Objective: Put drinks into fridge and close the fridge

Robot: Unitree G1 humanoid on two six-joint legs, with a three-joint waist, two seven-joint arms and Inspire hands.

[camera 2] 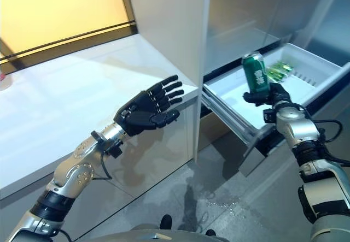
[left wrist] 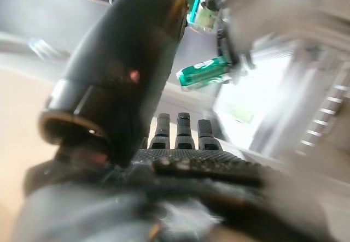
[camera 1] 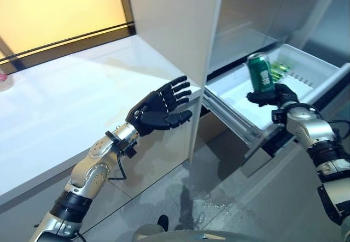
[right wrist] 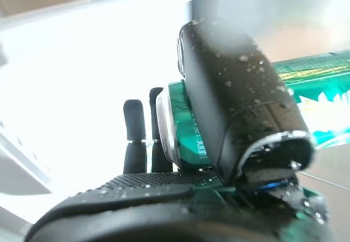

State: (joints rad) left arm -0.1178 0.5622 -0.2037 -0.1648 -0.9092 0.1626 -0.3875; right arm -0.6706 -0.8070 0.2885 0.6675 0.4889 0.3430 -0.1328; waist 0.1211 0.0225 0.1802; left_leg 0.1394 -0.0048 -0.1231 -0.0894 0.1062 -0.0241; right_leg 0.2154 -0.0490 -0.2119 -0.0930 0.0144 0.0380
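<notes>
My right hand (camera 1: 274,96) is shut on a green can (camera 1: 260,72) and holds it upright over the open white fridge drawer (camera 1: 306,67). The right wrist view shows the thumb (right wrist: 240,111) pressed on the can (right wrist: 188,130). More green drinks (camera 1: 280,68) lie in the drawer behind the held can. My left hand (camera 1: 158,110) is open and empty, raised in front of the white counter's edge to the left of the fridge side panel (camera 1: 169,23). The left wrist view shows its thumb (left wrist: 126,72) and the green can (left wrist: 203,72) beyond.
A white counter (camera 1: 65,105) runs along the left, with a small pink object (camera 1: 3,79) at its far left edge. The pulled-out drawer juts into the space on the right. Water drops lie on the grey floor (camera 1: 213,204) below.
</notes>
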